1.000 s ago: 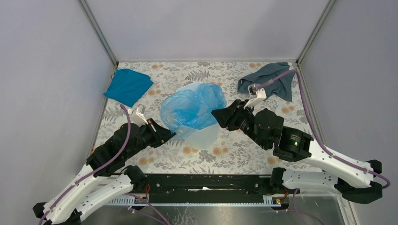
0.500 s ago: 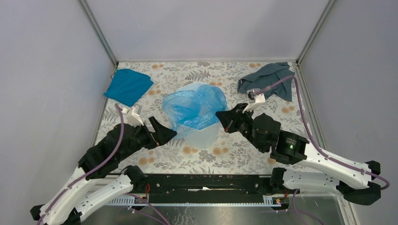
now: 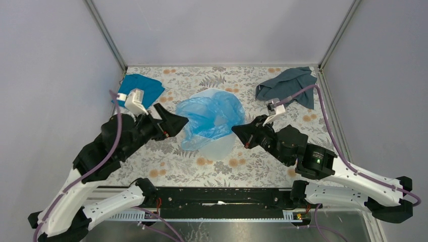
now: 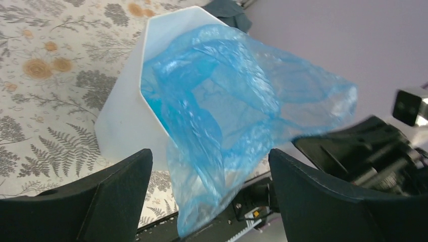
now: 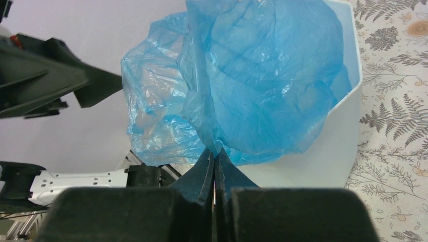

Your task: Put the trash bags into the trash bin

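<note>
The trash bag [image 3: 212, 117], a thin light-blue film, billows over and partly inside the white trash bin [image 3: 220, 147] at the table's middle. My right gripper [image 3: 237, 130] sits at the bag's right side, shut on a pinch of the film [image 5: 214, 154]. In the right wrist view the bag [image 5: 262, 75] swells above the bin's wall [image 5: 333, 146]. My left gripper [image 3: 176, 121] is raised just left of the bag, with its jaws wide open [image 4: 209, 154]. A loose flap of the bag [image 4: 237, 101] hangs ahead of them, over the bin's rim [image 4: 126, 116]; nothing is gripped.
A teal cloth [image 3: 139, 91] lies at the back left and a grey-blue cloth [image 3: 290, 85] at the back right. The floral table cover [image 3: 242, 166] is walled in on three sides. A black rail [image 3: 222, 196] runs along the near edge.
My left gripper has opened, let go of the bag and risen back toward the left. My right gripper has shut on the bag's right edge.
</note>
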